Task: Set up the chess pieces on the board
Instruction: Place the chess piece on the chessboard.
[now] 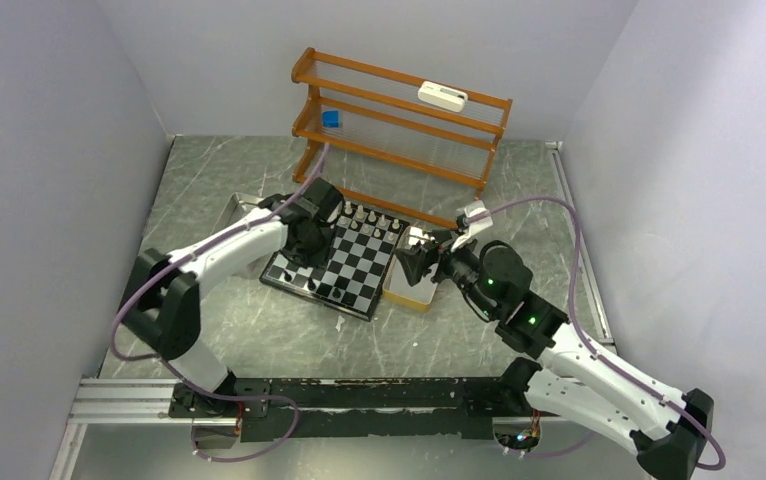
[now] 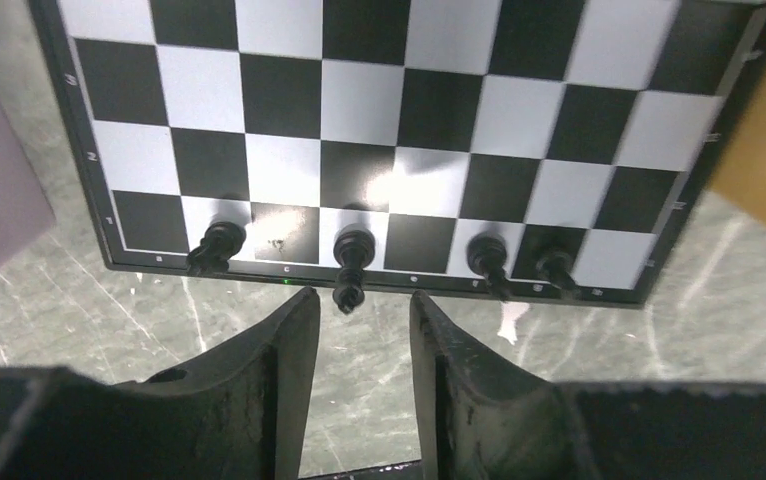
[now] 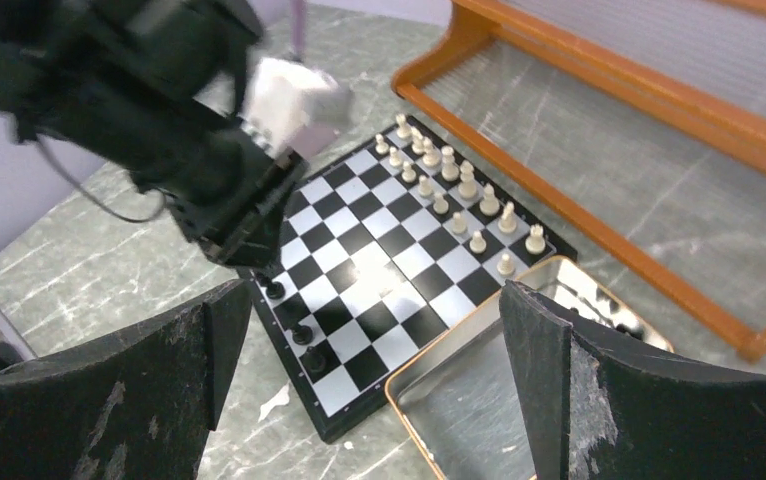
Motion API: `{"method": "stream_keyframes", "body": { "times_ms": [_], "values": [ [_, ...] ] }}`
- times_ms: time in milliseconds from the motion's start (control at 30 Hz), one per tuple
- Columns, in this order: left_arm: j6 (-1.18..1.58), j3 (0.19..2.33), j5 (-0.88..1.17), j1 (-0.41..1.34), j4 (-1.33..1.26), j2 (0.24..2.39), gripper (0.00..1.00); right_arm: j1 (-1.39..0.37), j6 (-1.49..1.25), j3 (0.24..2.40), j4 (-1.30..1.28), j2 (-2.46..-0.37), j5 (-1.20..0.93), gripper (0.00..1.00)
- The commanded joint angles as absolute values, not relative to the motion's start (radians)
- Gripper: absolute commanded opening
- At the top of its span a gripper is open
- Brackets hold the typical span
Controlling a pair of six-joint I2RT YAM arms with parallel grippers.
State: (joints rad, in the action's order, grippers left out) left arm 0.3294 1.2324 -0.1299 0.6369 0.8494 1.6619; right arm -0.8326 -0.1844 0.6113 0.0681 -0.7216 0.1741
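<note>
Left fingers stand partly open, empty, a black chess piece just beyond their gap.

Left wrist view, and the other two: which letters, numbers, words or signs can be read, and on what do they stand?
"c": on the board's dark near rim, left wrist view; faint, not certain.
Other marks on that rim: too small and blurred to read.
White device on the wooden shelf: no marking legible.
"1", and likely "2" above it: on the board's dark left rim, left wrist view.
</note>
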Motion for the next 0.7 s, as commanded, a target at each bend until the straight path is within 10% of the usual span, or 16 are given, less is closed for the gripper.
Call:
{"method": "stream_keyframes", "body": {
  "times_ms": [0,367,667],
  "values": [
    [0.349,1.248,-0.121,0.643,0.752,1.487,0.45,-0.836,-0.34,0.7,-0.062,-0.788,0.294,1.0],
    [0.259,1.066,-0.158,0.643,0.548,1.079,0.69,-0.815,-0.337,0.826,-0.25,-1.086,0.42,0.97],
    [0.169,0.885,-0.165,0.643,0.494,0.757,0.97,-0.652,-0.301,0.862,-0.187,-1.298,0.264,0.52]
  ]
}}
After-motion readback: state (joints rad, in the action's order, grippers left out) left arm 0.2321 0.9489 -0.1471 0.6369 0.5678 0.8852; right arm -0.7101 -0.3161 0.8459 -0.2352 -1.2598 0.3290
